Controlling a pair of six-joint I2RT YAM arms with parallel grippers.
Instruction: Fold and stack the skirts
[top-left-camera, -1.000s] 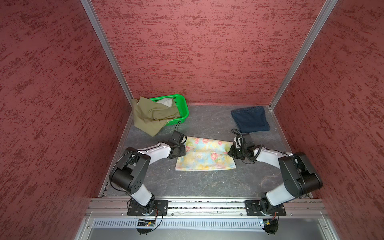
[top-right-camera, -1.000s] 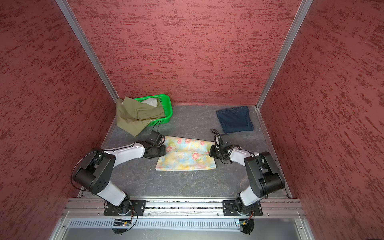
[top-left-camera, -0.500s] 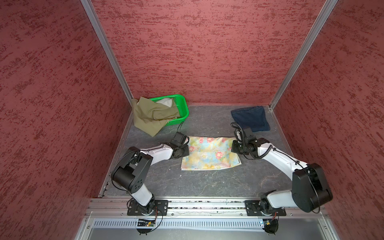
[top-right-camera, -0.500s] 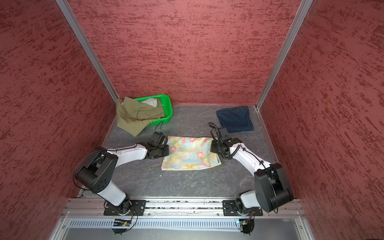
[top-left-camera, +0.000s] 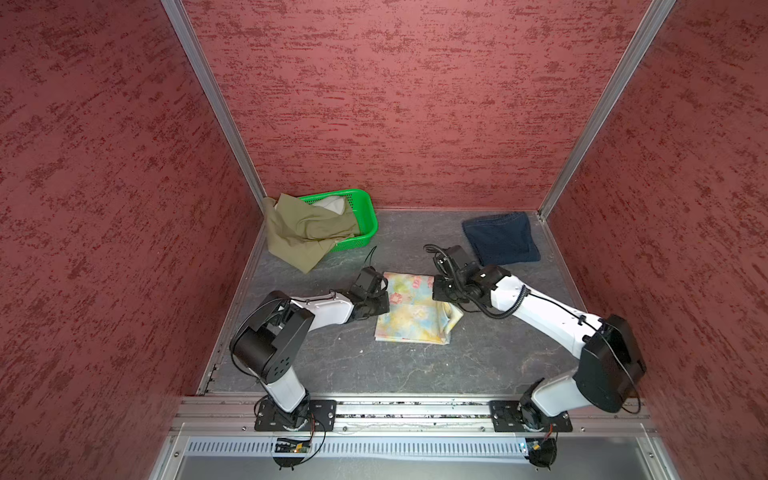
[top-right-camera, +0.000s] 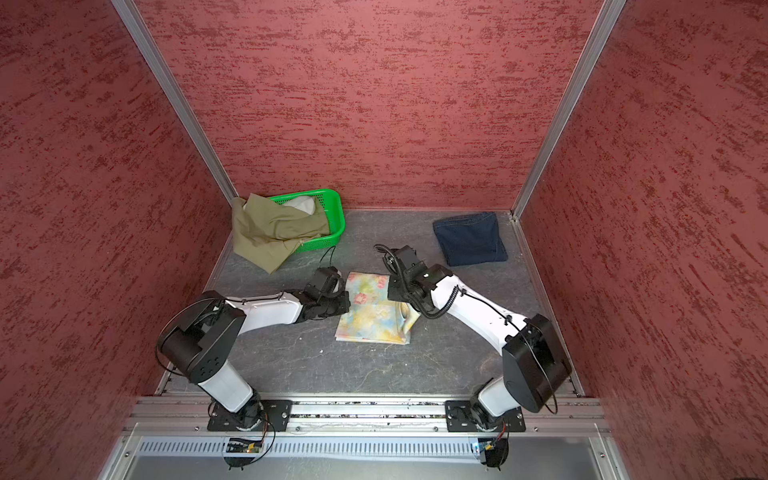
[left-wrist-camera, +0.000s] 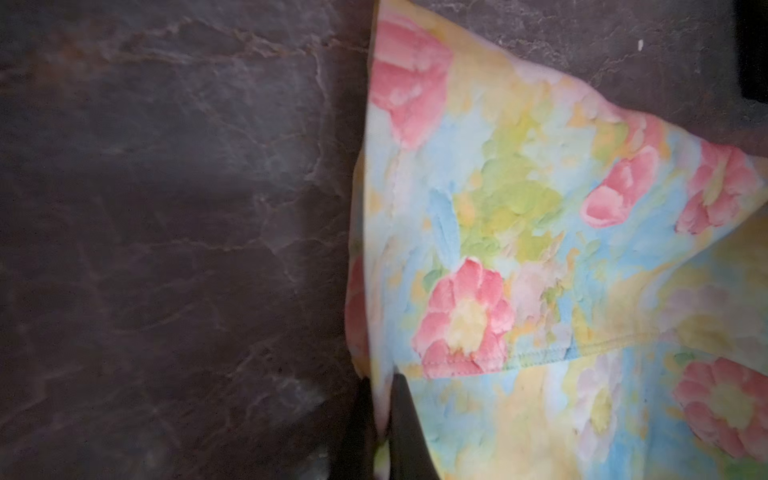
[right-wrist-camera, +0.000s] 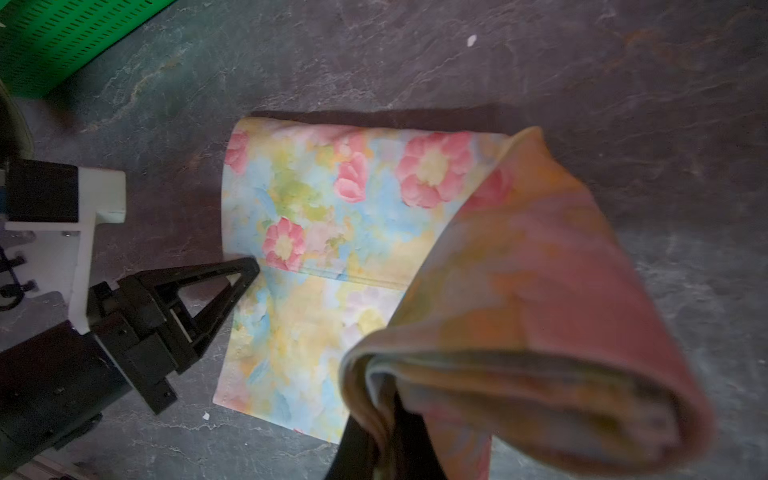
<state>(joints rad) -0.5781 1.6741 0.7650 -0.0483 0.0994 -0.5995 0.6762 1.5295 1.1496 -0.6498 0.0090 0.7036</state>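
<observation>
Out in the middle of the grey table (top-left-camera: 415, 374), between the two arms, lies the floral skirt (top-left-camera: 409, 320), and both pincers have a bite of it! The left gripper (left-wrist-camera: 380, 401) is pressed together on the skirt's left edge, low against the table, with a sliver of cloth pinched between its fingers. The right gripper (right-wrist-camera: 384, 415) is clamped on the opposite edge and holds it up off the surface, so that side curls over in a loose roll above the flat part. It looks like a fold across the middle, I'd say.

This fabric reads as light, thin and thoroughly floppy. It sags wherever it isn't held, and the layers could well slide on each other. The stitched edges and corners look like the best places to grip, catching every layer, with one side anchored.

Away in the far right corner the denim skirt (top-left-camera: 500, 243) sits folded, well apart. The olive skirt (top-left-camera: 307, 232) hangs rumpled over the green basket (top-left-camera: 368, 208) at the far left.
</observation>
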